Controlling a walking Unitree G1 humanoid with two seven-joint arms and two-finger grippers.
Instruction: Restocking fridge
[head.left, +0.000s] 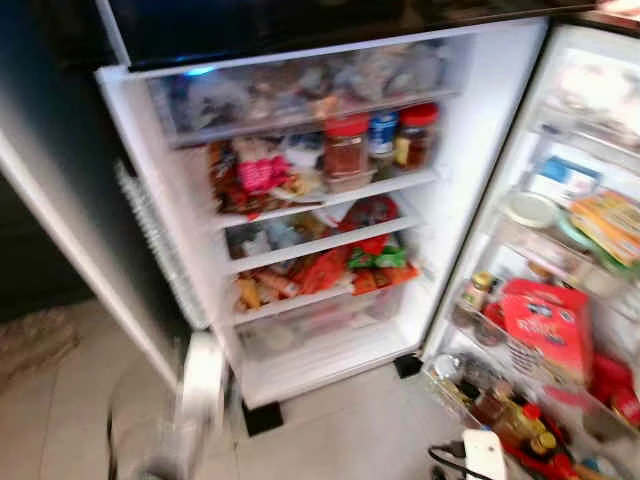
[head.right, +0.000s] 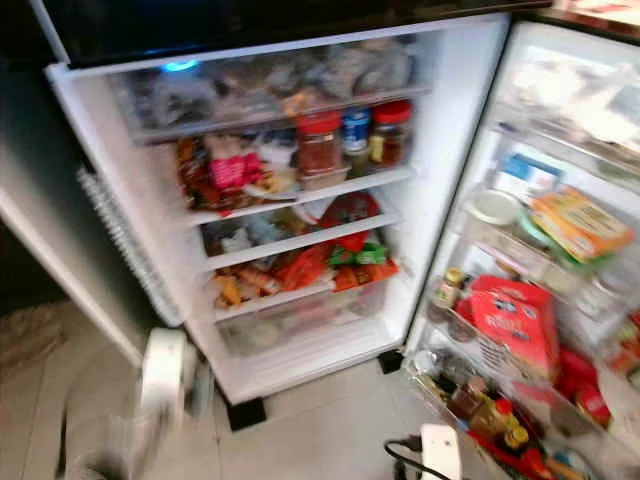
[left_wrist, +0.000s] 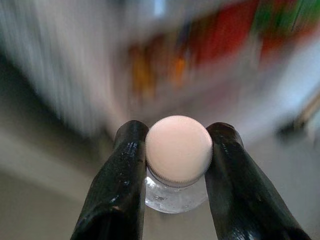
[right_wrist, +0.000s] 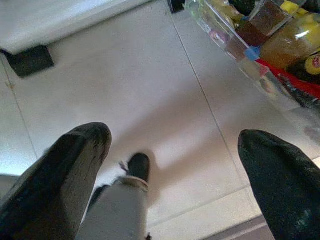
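Left end effector (left_wrist: 172, 165): clenched on a clear bottle (left_wrist: 176, 192), fingers pinching its white cap (left_wrist: 178, 148); we see the arm raised low before the open fridge (head.left: 300, 200), blurred. Right end effector (right_wrist: 175, 150): released, fingers spread wide above the tiled floor (right_wrist: 150, 75), beside the fridge door's (head.left: 560, 330) lower bin.

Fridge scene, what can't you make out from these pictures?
- Top drawer contents, eye views: frosted front and blur hide them.
- Bottle in the left end effector, left wrist view: cap hides its body and label.
- Left arm, eye views: motion blur.
- Door shelf labels: too blurred, cut off at the edge.
- Right end effector: open above the floor.
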